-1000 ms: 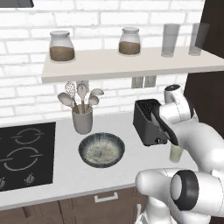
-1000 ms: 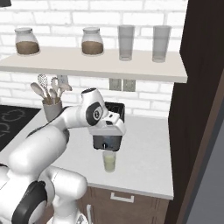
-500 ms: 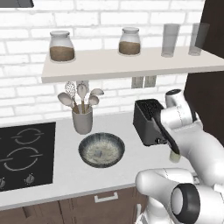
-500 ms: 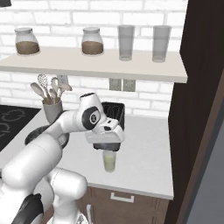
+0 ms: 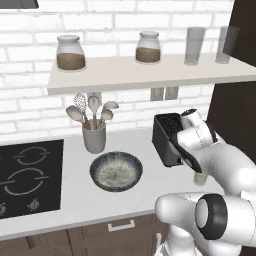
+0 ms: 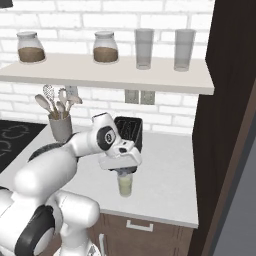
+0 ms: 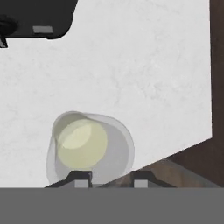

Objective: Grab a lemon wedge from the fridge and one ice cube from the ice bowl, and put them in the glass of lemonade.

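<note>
The gripper (image 6: 125, 171) is positioned directly above the glass of lemonade (image 6: 125, 185), which stands on the white counter (image 6: 165, 190) near its front edge, just in front of the black toaster (image 6: 131, 131). In the hand view the glass (image 7: 85, 146) is seen from straight above, with pale yellow-green liquid inside and the two dark fingertips (image 7: 78, 178) at its near rim. The fingertips are observed spread apart with a wide gap between them; the rim of the glass is visible in the gap.

In the left base view the glass (image 5: 200, 178) is largely hidden behind the arm's forearm, to the right of the toaster (image 5: 167, 137).

The ice bowl (image 5: 116, 171) is noted on the counter well to the left of the glass, in front of the grey utensil cup (image 5: 94, 137) holding spoons. A small dark speck is seen at the bowl's centre; it is too small to be identified with confidence. A black hob (image 5: 27, 170) is set into the counter further left.

On the wall shelf (image 6: 110, 72) two lidded jars with brown contents (image 6: 105, 47) and two tall clear glasses (image 6: 144, 48) are recorded. Dark brown cabinetry (image 6: 227, 110) closes the scene on the right.
</note>
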